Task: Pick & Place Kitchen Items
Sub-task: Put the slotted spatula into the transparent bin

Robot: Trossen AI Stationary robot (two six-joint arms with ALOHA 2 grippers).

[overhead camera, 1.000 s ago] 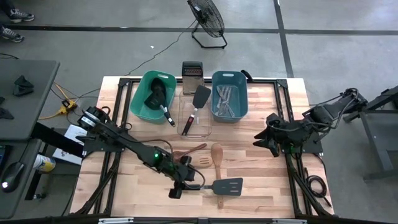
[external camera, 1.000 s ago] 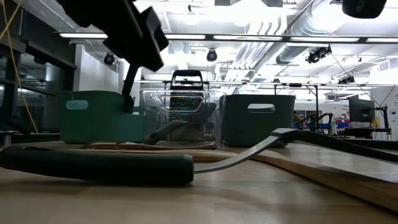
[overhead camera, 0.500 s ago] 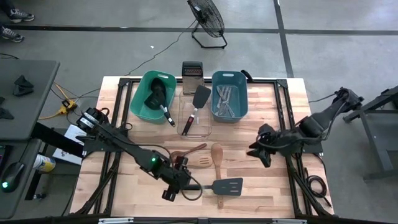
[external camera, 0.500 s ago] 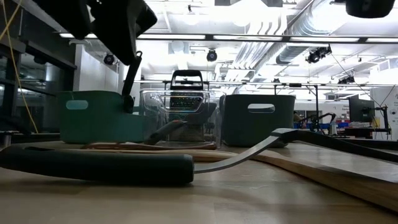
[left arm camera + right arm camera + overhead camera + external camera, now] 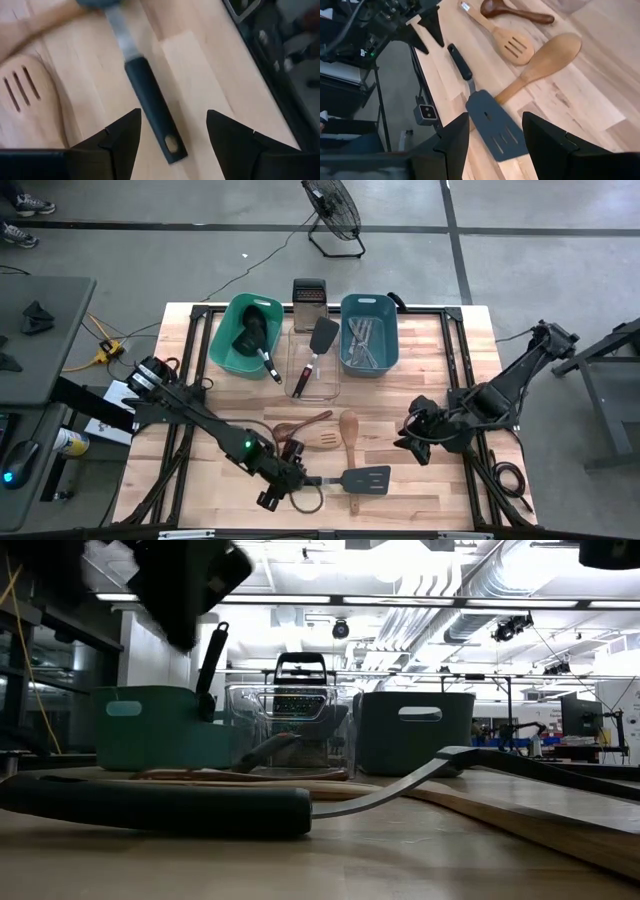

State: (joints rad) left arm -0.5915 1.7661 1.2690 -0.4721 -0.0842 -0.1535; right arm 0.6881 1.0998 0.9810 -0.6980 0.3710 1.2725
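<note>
A black slotted turner [image 5: 365, 478] lies flat near the table's near edge, its handle [image 5: 150, 107] pointing toward the table's left. Its blade [image 5: 495, 125] rests on a wooden spoon's handle [image 5: 512, 90]. My left gripper [image 5: 292, 483] hovers open over the handle's free end, one finger on each side [image 5: 172, 135], apart from it. My right gripper [image 5: 408, 442] is open and empty to the right of the turner, and it looks down on the turner [image 5: 495, 135]. A wooden spoon [image 5: 349, 430], a slotted wooden spatula [image 5: 312, 440] and a dark wooden spoon [image 5: 305, 423] lie mid-table.
At the far side stand a teal tub [image 5: 225, 345] with black utensils, a clear tub [image 5: 300, 385] with a black turner, a blue tub [image 5: 392, 345] with silver utensils, and a steel grater [image 5: 309, 302]. Bare wood lies at the table's right and near left.
My left gripper has drawn back toward the table's near left, along the turner's handle to its free end. My right gripper has moved toward the table's left and near edge, closer to the turner. The utensils have stayed where they were.
</note>
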